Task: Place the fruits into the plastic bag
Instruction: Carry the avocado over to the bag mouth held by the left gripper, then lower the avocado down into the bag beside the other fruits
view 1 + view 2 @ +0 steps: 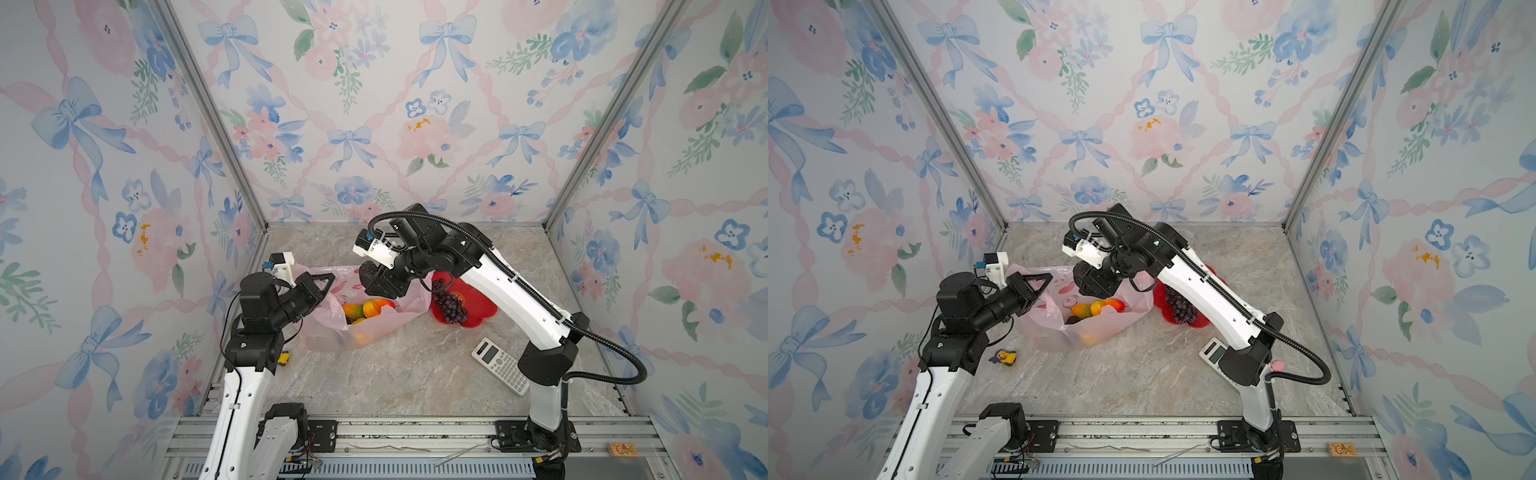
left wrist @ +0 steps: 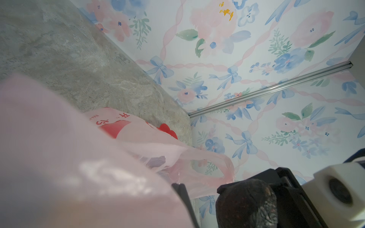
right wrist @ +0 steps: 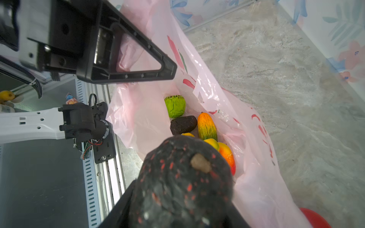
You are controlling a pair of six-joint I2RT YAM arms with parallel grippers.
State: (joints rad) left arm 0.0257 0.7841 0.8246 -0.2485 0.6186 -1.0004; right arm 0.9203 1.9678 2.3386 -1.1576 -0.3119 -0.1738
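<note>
1. Currently, the right claw (image 1: 379, 282) is clamped on a dark speckled fruit (image 3: 183, 181) and hangs over the mouth of the plastic bag (image 1: 328, 330). The bag lies on the tabletop (image 1: 395, 374) between the two arms.
2. The left claw (image 1: 327, 281) is clenched on the bag's rim as far as I can tell, lifting it so the mouth gapes. Its own wrist view is partly pink film.
3. Inside the bag: green bumpy ball (image 3: 175, 106), dark avocado (image 3: 183, 124), striped mango (image 3: 207, 126) and red-yellow mango (image 3: 228, 158), all lying close together.
4. Outside the bag: the grape bunch (image 1: 446, 305), on the red plate (image 1: 478, 305) just beside it.
5. My reading is that the step in hand is the drop.
6. I should lower the fruit below the rim before letting go. A release from high up could bounce it off the pile and out.
7. I would aim at the bare film beside the pile.
8. The left claw must not slacken, because the thin film would likely fold shut.
9. I would lift the right claw straight up afterwards, so that it does not snag the far rim.
</note>
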